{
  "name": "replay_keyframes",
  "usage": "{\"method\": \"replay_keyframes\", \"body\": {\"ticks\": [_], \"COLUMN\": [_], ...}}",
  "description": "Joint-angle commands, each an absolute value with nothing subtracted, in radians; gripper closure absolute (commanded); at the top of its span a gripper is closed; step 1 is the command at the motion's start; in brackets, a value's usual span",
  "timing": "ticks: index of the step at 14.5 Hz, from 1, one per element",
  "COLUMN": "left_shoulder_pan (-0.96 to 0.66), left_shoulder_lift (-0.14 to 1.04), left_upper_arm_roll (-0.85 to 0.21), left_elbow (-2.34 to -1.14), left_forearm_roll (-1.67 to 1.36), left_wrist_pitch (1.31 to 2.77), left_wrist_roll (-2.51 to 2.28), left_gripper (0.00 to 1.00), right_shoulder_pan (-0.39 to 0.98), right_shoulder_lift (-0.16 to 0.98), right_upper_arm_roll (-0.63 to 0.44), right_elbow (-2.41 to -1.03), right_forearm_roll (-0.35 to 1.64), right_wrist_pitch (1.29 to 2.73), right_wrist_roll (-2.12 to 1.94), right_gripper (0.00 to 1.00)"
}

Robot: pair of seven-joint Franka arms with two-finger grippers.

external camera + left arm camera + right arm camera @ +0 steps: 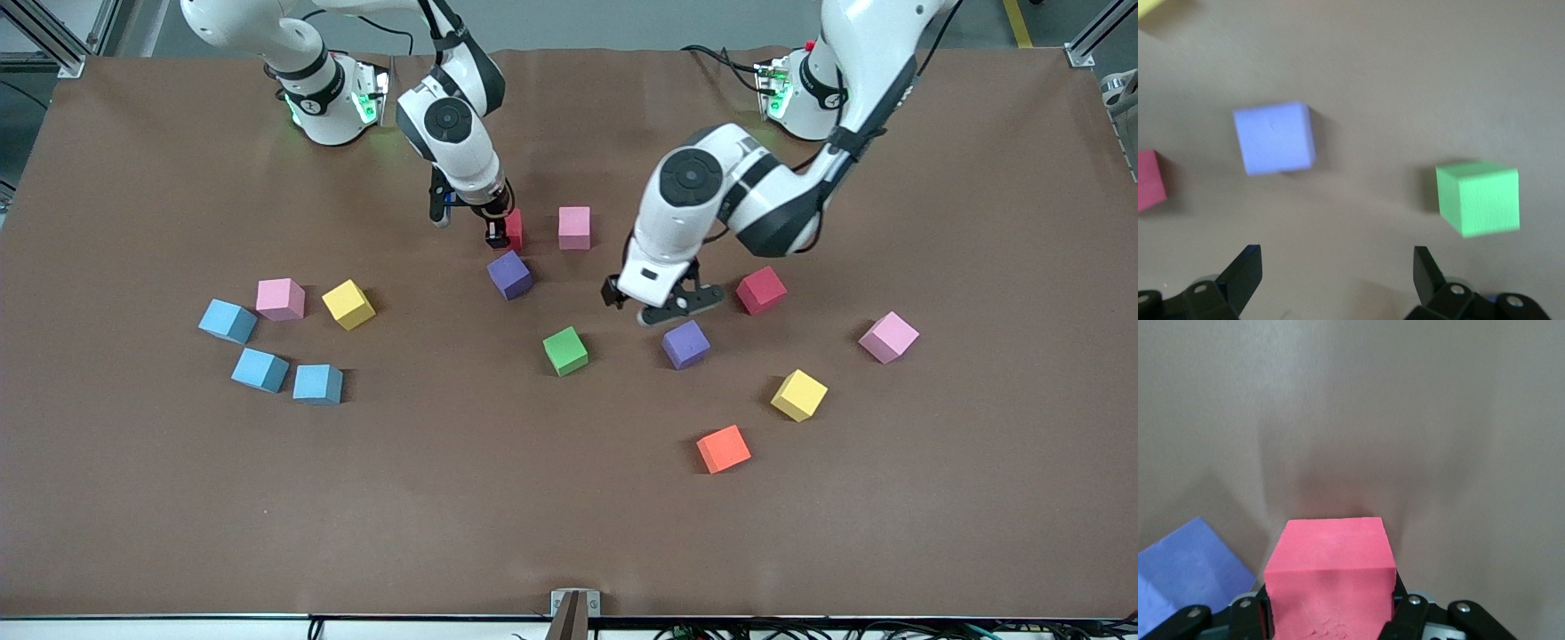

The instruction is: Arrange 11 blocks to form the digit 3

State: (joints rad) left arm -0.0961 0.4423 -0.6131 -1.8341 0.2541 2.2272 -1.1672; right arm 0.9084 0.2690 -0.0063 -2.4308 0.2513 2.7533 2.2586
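Foam cubes lie scattered across the brown matte surface (569, 533), and no numeral has taken shape. Right gripper (500, 233) is down low at the middle of the surface, fingers (1408, 617) clamped on a red foam cube (514, 228), which sits just beside a pink foam cube (574, 227) toward the left arm's end. A purple foam cube (509, 274) lies just nearer the front camera than that grasp, and its corner shows in the right wrist view too. Left gripper (662, 307) hangs with its fingers (1241, 270) spread wide apart and nothing between them, over bare surface between a second purple foam cube (685, 344) and a bright green foam cube (565, 350). A dark red foam cube (761, 290) rests near that gripper toward the left arm's end. Farther toward that end sit another pink cube (888, 337), a yellow foam cube (798, 395) and, nearest the front camera, an orange foam cube (723, 448). Toward the right arm's end there's a loose cluster: a pink cube (280, 299) beside a yellow cube (348, 304), and three light blue foam cubes (261, 369) nearer the camera, two of them touching.
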Motion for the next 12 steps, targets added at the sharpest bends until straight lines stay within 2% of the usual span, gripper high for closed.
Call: {"method": "replay_keyframes", "body": {"ticks": [1,3,5,12], "left_shoulder_pan": [-0.058,-0.048,-0.046,-0.037], "left_shoulder_lift": [0.466,0.518,0.543,0.632], "left_upper_arm_roll": [-0.618,-0.617,-0.583,-0.563], "left_elbow": [-1.800,-1.752,-1.750,-1.743], "left_forearm_roll": [0.255,0.255,0.281,0.364], "left_wrist_pitch": [2.207,2.207,2.214,2.255], "left_wrist_roll": [-1.125,-1.126,-1.124,-1.138], "left_gripper": [0.00,0.00,0.07,0.06], "right_shoulder_pan": [0.923,0.933,0.939,0.931], "right_shoulder_lift": [0.328,0.339,0.370,0.385], "right_upper_arm_roll": [-0.009,-0.008,-0.008,0.041], "right_elbow": [-2.362,-2.330,-2.293,-2.286], "right_forearm_roll": [0.272,0.273,0.273,0.276], "right_wrist_pitch": [2.761,2.760,2.761,2.784], "right_wrist_roll": [2.319,2.350,2.372,2.379], "right_gripper": [0.65,0.65,0.64,0.63]}}
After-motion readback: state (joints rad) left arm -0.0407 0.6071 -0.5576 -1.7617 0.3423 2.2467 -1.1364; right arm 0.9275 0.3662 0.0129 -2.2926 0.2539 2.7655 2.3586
